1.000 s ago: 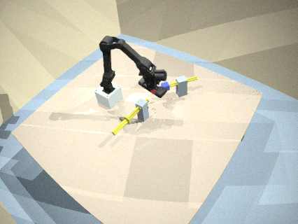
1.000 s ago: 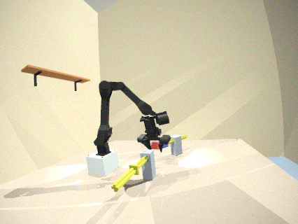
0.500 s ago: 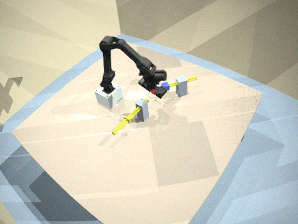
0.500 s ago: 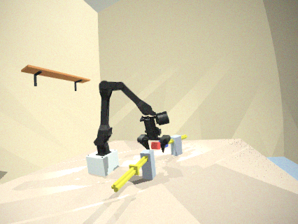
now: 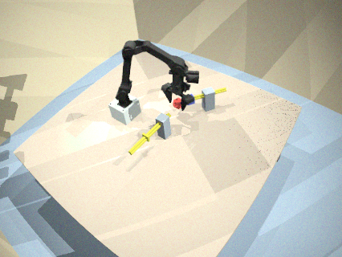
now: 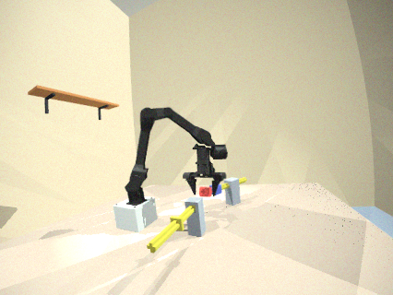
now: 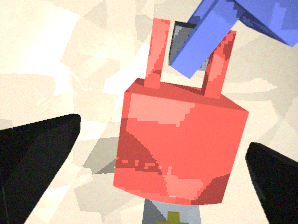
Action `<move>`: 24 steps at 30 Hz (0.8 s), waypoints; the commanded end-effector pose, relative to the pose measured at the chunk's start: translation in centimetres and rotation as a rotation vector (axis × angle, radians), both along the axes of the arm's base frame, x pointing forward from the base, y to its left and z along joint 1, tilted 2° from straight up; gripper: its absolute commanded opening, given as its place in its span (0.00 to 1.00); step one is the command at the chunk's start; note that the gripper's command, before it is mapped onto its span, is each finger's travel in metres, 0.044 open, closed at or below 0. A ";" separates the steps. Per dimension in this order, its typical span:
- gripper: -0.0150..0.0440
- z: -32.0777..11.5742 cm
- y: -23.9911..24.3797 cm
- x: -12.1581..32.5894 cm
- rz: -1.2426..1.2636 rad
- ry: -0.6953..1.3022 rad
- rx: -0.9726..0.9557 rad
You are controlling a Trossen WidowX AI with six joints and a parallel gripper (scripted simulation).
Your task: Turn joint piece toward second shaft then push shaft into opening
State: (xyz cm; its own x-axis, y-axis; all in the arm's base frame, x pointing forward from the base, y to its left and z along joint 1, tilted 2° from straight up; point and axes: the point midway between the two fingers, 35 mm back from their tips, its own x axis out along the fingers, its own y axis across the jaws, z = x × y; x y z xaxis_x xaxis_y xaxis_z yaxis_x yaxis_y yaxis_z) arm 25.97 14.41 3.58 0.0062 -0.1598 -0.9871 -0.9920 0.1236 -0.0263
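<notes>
The red square joint piece [image 5: 177, 104] [image 6: 205, 191] [image 7: 180, 145] hangs on a blue hinge part [image 7: 212, 35] at the end of the fixed yellow shaft [image 5: 218, 91] [image 6: 240, 181], which passes through the far grey block [image 5: 208, 99] [image 6: 232, 191]. My gripper [image 5: 175, 100] [image 6: 204, 186] [image 7: 164, 136] is open. Its black fingers stand on either side of the joint piece with gaps. The second yellow shaft [image 5: 144, 140] [image 6: 168, 231] sticks out of the near grey block [image 5: 163, 125] [image 6: 196, 217], apart from the joint piece.
The arm's grey base box [image 5: 124, 111] [image 6: 134, 215] stands left of the blocks. The tan table top [image 5: 160, 189] has a blue border [image 5: 305, 193]. An orange wall shelf [image 6: 71, 98] hangs high at the left.
</notes>
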 end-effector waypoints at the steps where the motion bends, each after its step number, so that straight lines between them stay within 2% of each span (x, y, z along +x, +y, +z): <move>1: 1.00 0.6 0.1 0.1 0.000 -0.004 -0.058; 10: 1.00 0.7 0.0 0.1 -0.020 -0.005 -0.049; 24: 1.00 5.3 0.2 0.6 -0.485 -0.081 0.022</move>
